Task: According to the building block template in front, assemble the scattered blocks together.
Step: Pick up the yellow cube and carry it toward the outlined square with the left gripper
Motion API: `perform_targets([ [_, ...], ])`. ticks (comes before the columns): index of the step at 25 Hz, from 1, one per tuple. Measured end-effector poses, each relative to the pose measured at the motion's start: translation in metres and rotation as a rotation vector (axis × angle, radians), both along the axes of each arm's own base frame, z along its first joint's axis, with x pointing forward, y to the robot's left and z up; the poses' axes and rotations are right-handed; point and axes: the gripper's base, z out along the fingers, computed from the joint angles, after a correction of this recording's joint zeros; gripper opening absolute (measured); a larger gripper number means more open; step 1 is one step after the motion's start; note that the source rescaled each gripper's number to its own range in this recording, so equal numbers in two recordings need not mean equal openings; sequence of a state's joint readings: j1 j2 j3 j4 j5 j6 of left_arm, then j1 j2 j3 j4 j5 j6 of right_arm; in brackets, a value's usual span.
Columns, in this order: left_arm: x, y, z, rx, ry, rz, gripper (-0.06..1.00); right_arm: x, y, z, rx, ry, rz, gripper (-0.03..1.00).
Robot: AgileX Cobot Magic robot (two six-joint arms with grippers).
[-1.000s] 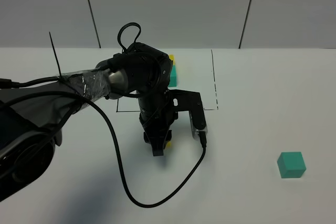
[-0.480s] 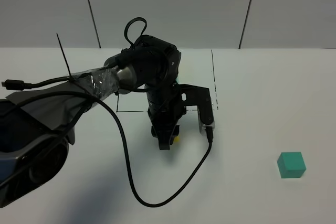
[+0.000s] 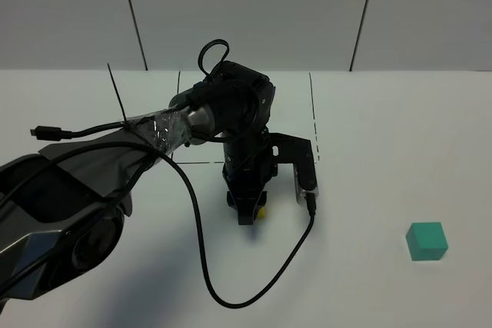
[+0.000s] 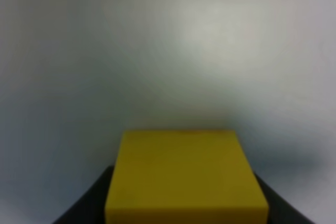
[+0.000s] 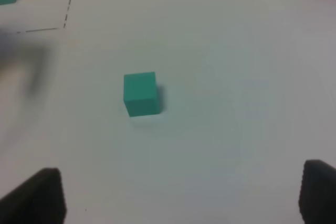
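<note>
Yellow cube is clamped between the left fingers, near the tabletop's middle. Teal cube is set toward the front right corner, slightly skewed to the front edge. Right fingers are held apart, empty.

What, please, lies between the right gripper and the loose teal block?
Nothing: in the right wrist view, only bare white table separates the open right gripper from the teal block.

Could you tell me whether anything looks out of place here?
Nothing damaged or spilled. The teal cube sits flat, alone; the left gripper holds the yellow cube squarely. Only the black cable loops slackly.
</note>
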State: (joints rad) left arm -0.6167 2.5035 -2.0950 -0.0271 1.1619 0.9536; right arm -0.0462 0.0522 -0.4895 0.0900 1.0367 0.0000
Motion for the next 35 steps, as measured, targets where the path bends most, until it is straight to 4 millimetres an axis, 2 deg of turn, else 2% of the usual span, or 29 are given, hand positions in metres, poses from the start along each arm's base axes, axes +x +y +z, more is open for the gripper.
perform_targets([
  [18, 0.001, 0.001, -0.001, 0.032, -0.022, -0.019, 0.0, 0.0, 0.0, 0.0, 0.0, 0.0, 0.0, 0.82],
  [20, 0.001, 0.001, -0.001, 0.028, -0.02, -0.018, 0.03, 0.0, 0.0, 0.0, 0.0, 0.0, 0.0, 0.82],
  [21, 0.0, 0.0, -0.001, 0.021, -0.014, -0.016, 0.1, 0.0, 0.0, 0.0, 0.0, 0.0, 0.0, 0.82],
  [22, 0.0, 0.0, -0.002, 0.022, -0.014, -0.016, 0.22, 0.0, 0.0, 0.0, 0.0, 0.0, 0.0, 0.82],
  [26, 0.001, -0.001, -0.002, 0.015, -0.015, -0.014, 0.79, 0.0, 0.0, 0.0, 0.0, 0.0, 0.0, 0.82],
  [28, 0.001, 0.0, -0.002, 0.018, -0.019, -0.011, 0.95, 0.0, 0.0, 0.0, 0.0, 0.0, 0.0, 0.82],
  [30, 0.0, -0.002, -0.002, 0.019, -0.018, -0.005, 1.0, 0.0, 0.0, 0.0, 0.0, 0.0, 0.0, 0.82],
  [35, -0.009, -0.009, 0.008, 0.044, -0.02, 0.032, 1.0, 0.0, 0.0, 0.0, 0.0, 0.0, 0.0, 0.82],
])
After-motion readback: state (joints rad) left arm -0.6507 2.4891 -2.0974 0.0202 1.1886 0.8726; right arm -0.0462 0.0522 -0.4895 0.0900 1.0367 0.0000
